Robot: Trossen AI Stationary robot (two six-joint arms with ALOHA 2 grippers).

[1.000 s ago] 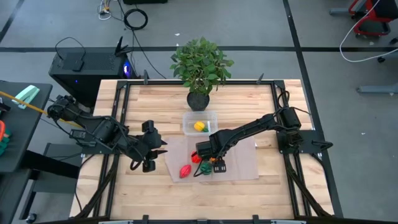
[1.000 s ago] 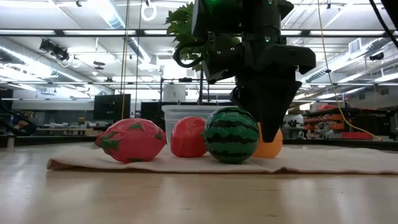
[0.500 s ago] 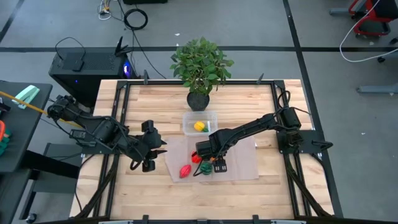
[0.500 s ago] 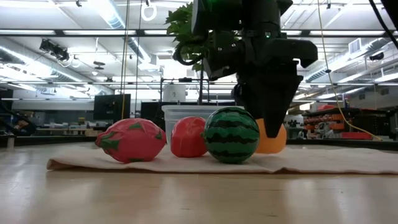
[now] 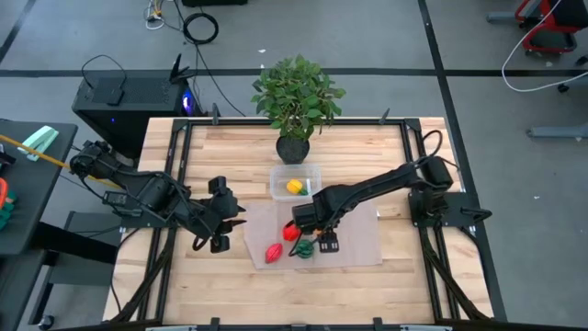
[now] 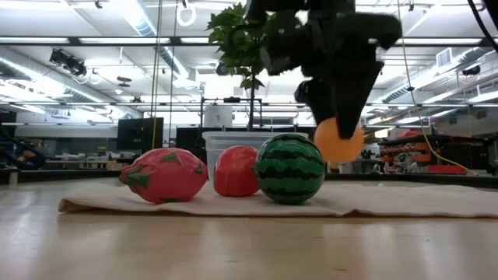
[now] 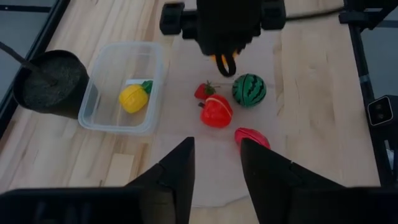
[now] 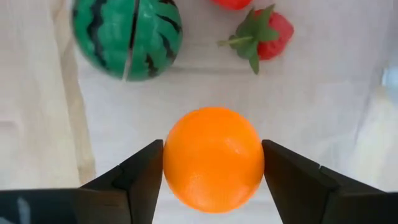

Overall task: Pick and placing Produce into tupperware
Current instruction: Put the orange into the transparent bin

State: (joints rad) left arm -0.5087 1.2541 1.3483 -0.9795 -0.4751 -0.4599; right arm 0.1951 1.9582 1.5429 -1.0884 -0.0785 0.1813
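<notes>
The right end effector [image 8: 213, 163] grips the orange [image 8: 213, 158], which has now risen clear of the mat [image 5: 354, 241]; the pick looks complete and transfer comes next. The tupperware [image 5: 294, 182] stands just beyond the mat, holding a yellow fruit [image 5: 294, 187]. Watermelon [image 6: 289, 169], strawberry [image 8: 264, 32] and two red pieces remain. The potted plant [image 5: 296, 101] crowds the container's far side. The left end effector [image 5: 219, 221] waits aside, partly open.

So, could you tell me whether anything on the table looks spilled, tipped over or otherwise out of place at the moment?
Nothing stands out. The tupperware sits upright with a yellow piece inside, the plant stands upright, and the remaining produce rests on the mat. The right gripper holds the orange squarely between its fingers.
</notes>
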